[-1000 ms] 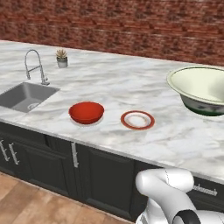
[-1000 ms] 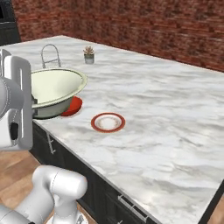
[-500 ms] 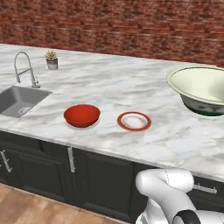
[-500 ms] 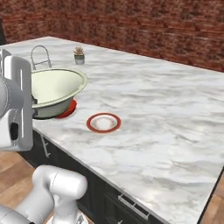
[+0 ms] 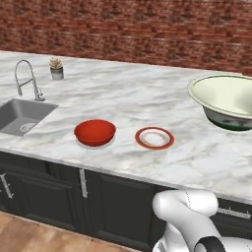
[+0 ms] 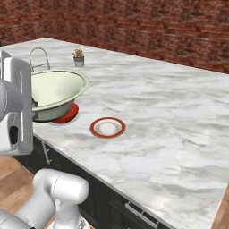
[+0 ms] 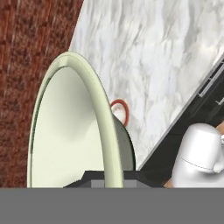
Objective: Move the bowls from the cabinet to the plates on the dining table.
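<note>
A cream-white bowl with green markings [image 5: 227, 100] hangs in the air above the dining table's marble top [image 5: 147, 93]. My gripper [image 7: 107, 178] is shut on the rim of that bowl [image 7: 70, 127], which also stands beside my hand in the right base view [image 6: 56, 91]. The glossy red bowl [image 5: 95, 132] rests on a white plate near the front edge. To its right lies a red-orange-rimmed plate [image 5: 154, 138], with nothing on it [image 6: 107, 127]. The held bowl partly hides the red bowl [image 6: 66, 116]. The cabinet is out of view.
A steel sink [image 5: 19, 115] with a curved faucet [image 5: 27, 78] is set in the top at the left, and a small potted plant [image 5: 56, 68] stands behind it. A brick wall [image 5: 128, 29] runs behind. Black doors with silver handles [image 5: 82, 183] sit under the front edge.
The whole scene has drifted slightly left and down as the base moved. The cream-white bowl stays held at the same place in the views.
</note>
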Controlling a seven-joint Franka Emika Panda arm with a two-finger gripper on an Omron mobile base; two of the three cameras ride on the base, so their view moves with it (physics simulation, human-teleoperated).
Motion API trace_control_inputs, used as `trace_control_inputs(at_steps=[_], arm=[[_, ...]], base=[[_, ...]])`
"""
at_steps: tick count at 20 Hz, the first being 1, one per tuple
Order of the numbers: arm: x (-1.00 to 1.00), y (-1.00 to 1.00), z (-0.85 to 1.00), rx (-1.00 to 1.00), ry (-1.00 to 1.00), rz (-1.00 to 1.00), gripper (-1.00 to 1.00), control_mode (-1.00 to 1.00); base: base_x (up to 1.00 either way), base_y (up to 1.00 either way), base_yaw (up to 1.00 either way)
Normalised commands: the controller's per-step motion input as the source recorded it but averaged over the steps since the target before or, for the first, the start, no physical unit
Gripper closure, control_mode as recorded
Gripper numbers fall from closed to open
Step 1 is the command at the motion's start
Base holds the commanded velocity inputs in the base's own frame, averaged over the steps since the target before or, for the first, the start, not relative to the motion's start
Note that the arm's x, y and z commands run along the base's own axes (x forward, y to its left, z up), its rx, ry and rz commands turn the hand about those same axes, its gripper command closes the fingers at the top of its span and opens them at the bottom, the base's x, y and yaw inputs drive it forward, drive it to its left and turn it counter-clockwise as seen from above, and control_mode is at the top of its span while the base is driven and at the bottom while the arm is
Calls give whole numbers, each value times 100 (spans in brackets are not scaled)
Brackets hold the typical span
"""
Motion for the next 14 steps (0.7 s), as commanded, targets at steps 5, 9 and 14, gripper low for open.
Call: trace_control_inputs(at_steps=[5,9,14], arm=[[0,0,0,0,0,0,100,100],[0,0,0,0,0,0,100,100],[0,0,0,0,0,0,100,100]], base=[[8,61,0],[28,49,-3],[58,5,-5]])
